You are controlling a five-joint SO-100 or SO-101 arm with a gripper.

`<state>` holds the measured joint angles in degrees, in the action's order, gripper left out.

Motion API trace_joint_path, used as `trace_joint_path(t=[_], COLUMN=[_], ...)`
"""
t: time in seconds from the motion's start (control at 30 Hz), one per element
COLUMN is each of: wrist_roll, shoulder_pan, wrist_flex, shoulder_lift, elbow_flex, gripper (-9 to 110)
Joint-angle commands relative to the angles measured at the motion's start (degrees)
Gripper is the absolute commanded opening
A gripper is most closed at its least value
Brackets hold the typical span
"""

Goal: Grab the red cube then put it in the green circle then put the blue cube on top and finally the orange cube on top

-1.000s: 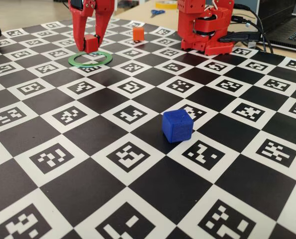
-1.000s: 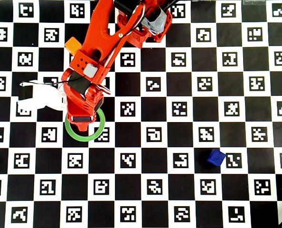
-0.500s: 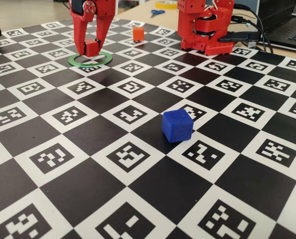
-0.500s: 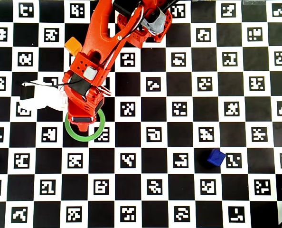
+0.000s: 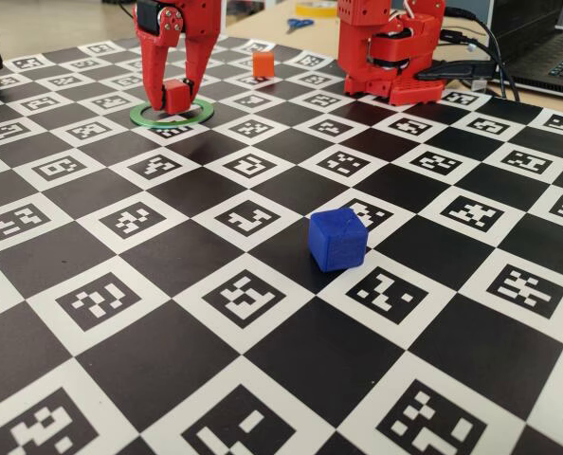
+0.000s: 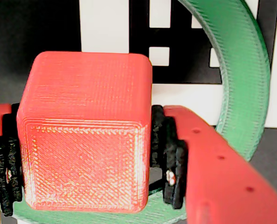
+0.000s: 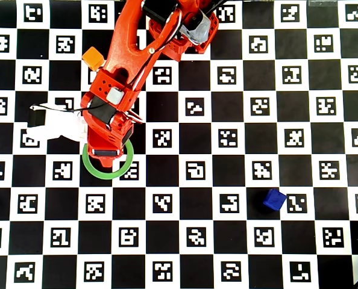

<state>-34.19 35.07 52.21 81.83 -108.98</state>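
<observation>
Jaws clamped on the red cube [image 6: 85, 130] — low inside the green circle [image 5: 172, 113], blue cube [image 5: 337, 239] well apart.

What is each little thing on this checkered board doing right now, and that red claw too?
pincer: shut on the red cube, lowered over the ring.
red cube: clamped between the pincer's pads, inside the green circle; whether it touches the board, I cannot tell.
green circle: flat on the board.
blue cube: resting alone, untouched.
orange cube: resting alone, untouched.
</observation>
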Motion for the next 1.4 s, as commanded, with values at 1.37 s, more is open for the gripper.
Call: trace_joint_path(t=[1.37], wrist_roll=[1.1], shoulder_pan=[-0.4], wrist_flex=[-0.6], shoulder_lift=[1.5], elbow_flex=[1.0], gripper=[39])
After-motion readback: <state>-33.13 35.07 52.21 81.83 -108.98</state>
